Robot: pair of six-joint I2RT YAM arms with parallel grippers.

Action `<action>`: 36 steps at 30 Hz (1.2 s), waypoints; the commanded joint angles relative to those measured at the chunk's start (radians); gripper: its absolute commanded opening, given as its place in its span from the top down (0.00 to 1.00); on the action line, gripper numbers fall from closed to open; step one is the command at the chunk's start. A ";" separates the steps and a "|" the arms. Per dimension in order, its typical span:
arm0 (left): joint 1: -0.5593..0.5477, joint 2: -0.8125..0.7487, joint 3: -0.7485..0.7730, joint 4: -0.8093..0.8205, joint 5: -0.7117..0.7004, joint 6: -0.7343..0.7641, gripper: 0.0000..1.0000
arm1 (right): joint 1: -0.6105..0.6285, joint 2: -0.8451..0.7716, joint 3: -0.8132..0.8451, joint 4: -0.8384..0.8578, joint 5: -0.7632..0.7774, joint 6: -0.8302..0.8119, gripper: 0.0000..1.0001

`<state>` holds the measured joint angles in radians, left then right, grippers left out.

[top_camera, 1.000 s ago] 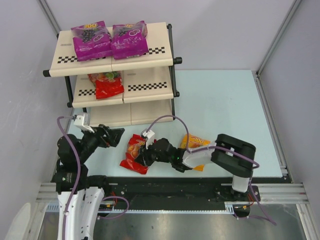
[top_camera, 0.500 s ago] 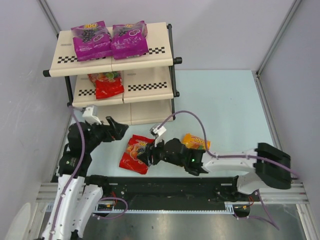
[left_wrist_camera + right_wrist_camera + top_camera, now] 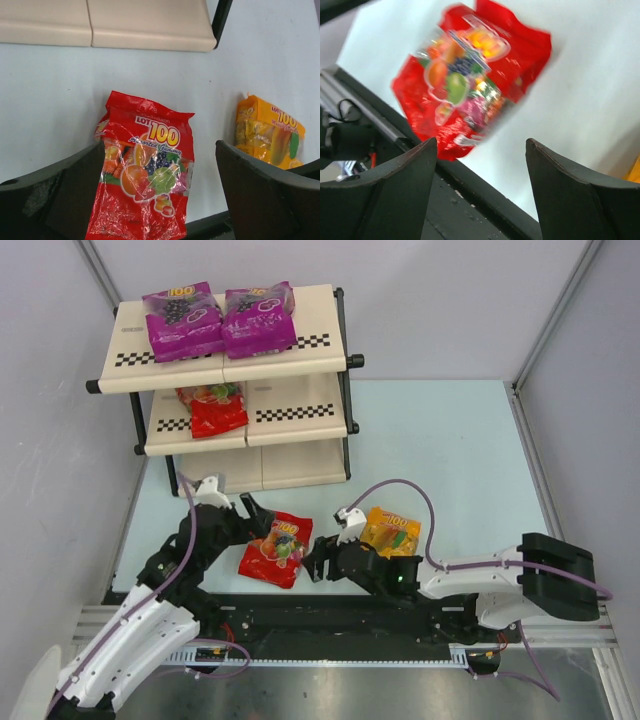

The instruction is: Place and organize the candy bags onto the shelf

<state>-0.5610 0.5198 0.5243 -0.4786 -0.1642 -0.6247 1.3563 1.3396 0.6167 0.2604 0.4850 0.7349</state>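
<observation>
Red bag [image 3: 275, 549] flat near the desk's [image 3: 450, 440] front edge, left jaws wide open beside it, right jaws open and empty on its other side, orange bag [image 3: 392, 530] near, purple bags [image 3: 183, 320] and second red bag [image 3: 215, 410] on the shelf [image 3: 300, 315]

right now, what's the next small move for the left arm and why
Probably ease the left jaws down over the red bag, ready to close. It lies flat on the table, framed between those wide-open jaws in the left wrist view, and the right jaws are open, not gripping it.
</observation>
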 commanded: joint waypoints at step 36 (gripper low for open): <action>-0.008 -0.122 -0.015 -0.035 -0.070 -0.053 0.03 | 0.027 0.451 0.175 0.140 0.058 0.557 0.81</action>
<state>-0.5640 0.4095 0.4789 -0.5083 -0.2337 -0.6811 1.3891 1.7927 0.7712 0.4404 0.5404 1.3079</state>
